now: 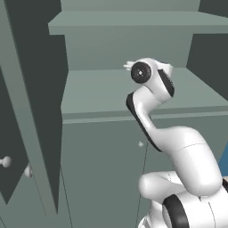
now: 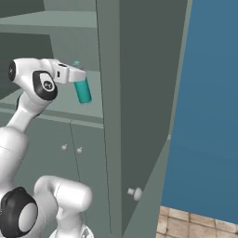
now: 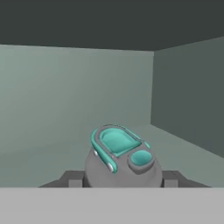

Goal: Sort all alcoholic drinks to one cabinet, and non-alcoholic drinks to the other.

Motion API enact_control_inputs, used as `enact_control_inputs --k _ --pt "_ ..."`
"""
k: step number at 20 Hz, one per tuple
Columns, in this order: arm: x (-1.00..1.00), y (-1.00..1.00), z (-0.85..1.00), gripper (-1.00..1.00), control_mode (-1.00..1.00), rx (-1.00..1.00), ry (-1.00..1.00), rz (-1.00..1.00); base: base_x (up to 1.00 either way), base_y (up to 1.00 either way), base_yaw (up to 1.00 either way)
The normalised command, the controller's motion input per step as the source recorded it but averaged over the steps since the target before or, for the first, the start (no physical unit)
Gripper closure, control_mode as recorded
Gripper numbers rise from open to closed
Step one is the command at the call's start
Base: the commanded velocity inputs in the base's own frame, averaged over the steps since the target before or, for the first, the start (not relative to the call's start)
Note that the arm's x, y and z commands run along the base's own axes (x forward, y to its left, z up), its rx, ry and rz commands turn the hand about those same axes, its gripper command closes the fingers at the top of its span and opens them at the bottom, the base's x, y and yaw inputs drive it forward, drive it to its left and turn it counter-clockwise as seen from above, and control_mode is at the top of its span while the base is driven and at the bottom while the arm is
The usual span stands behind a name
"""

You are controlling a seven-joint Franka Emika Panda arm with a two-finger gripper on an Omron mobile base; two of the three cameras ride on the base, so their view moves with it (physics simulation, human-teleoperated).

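placing the teal bottle (image 2: 83,90) in the open cabinet (image 2: 111,93)
the gripper (image 2: 78,74) is clamped on the bottle by its grey cap end, holding it above the lower shelf (image 1: 102,95) inside. its long axis runs nearly upright, slightly tilted, cap up. next it likely needs lowering until the base rests on the shelf, then letting go.

The grey cap (image 3: 120,168) of the teal bottle (image 3: 114,141) sits low in the middle, seen from above, with teal inlays on its top. The pincer (image 3: 122,178) grips it, one dark fingertip (image 3: 73,179) showing on each side, pressed against the cap. Beyond lie a pale green shelf (image 3: 48,151), a back wall (image 3: 74,94), a darker side wall (image 3: 190,94) on the right, and a dark ceiling (image 3: 109,22) above.
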Motion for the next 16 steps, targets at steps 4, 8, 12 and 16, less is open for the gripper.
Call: enact_control_inputs --k 4,8,12,16 --pt "0.35 0.00 -0.28 1.00 -1.00 0.00 0.00 0.06 0.00 0.00 0.00" --pt "0.28 -0.01 -0.31 1.00 -1.00 0.00 0.00 0.06 0.00 0.00 0.00" --pt "0.15 -0.03 -0.40 1.00 -1.00 0.00 0.00 0.05 0.00 0.00 0.00" --pt "0.01 -0.05 -0.49 1.00 -1.00 0.00 0.00 0.02 0.00 0.00 0.00"
